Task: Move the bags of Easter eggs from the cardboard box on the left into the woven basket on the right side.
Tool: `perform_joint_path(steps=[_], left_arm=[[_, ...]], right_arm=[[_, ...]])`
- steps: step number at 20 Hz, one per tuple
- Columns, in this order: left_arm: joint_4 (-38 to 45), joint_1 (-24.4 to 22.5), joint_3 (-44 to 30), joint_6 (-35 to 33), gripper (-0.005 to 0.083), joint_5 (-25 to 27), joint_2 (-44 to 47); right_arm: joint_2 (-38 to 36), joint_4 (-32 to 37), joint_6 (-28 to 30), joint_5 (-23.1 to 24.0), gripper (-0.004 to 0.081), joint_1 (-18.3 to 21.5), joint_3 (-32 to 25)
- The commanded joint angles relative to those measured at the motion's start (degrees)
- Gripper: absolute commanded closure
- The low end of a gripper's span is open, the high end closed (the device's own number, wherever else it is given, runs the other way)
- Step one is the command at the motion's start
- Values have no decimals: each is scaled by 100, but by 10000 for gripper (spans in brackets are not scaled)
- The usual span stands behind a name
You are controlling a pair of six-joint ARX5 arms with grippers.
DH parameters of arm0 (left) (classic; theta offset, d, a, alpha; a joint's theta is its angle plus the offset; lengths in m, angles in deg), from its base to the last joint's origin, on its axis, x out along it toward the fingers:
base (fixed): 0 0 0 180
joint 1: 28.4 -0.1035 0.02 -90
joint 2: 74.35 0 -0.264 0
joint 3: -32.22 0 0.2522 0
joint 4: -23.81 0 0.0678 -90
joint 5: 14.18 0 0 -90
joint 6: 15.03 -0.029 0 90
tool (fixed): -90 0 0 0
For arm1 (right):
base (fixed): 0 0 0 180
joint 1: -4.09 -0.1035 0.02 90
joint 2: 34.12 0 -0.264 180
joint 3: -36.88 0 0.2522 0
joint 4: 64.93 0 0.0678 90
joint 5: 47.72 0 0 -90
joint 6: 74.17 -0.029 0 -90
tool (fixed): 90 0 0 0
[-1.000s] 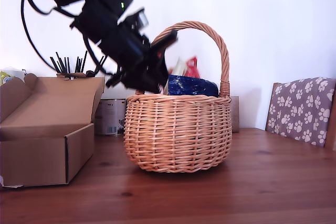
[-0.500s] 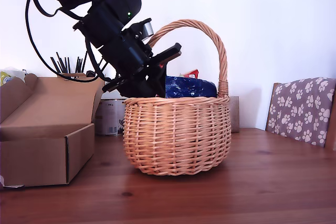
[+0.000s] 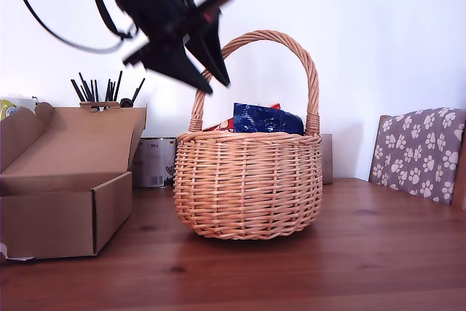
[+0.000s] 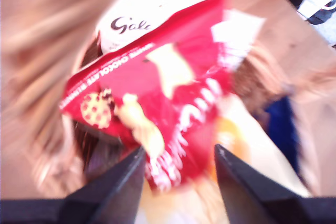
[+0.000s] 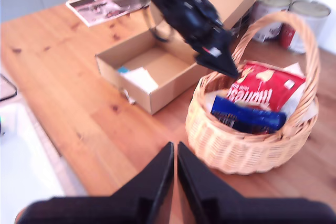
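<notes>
The woven basket (image 3: 247, 187) stands mid-table, its rim (image 5: 236, 156) also in the second wrist view. A dark blue bag (image 3: 266, 118) (image 5: 247, 119) and a red and white bag (image 4: 157, 87) (image 5: 265, 90) lie inside it. My first gripper (image 3: 216, 85) (image 4: 178, 153) hangs open above the basket's rim, beside the handle, with nothing between its fingers. The cardboard box (image 3: 58, 202) (image 5: 163, 64) sits open at the exterior view's left, holding only a white scrap and a small blue piece. My second gripper (image 5: 175, 153) is shut on nothing, high above the table; the exterior view does not show it.
Behind the box a tin can (image 3: 154, 162) stands beside a holder of dark sticks (image 3: 102, 92). A chair with a paw-print cushion (image 3: 422, 151) is at the exterior view's right. One more tin (image 5: 283, 9) and a leaflet (image 5: 105, 6) lie further back.
My first gripper has risen out of the basket, up and toward the exterior view's left. The red bag it was lowering now lies in the basket beside the blue one.
</notes>
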Motion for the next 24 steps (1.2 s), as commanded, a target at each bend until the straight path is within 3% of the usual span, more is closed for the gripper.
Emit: perform_joint_path(steps=[1,5,10,15,19,24], left_arm=[[-24,28,-15,-131,739,144,127],[173,22,-286,-376,754,352,715],[745,-76,-1119,-468,754,496,1543],[1624,-385,-2371,-514,754,820,2546],[2186,-1032,-3473,-636,753,813,3515],[2938,-1751,-4664,-625,754,813,4898]], right_arm=[[-26,162,-52,188,783,90,-4],[72,564,-138,378,783,752,-15],[365,1270,20,236,783,2212,-192],[317,1648,-4,-269,783,3622,-428],[153,2179,-57,-767,783,4046,-765],[-133,3423,-450,-898,783,4089,-1930]])
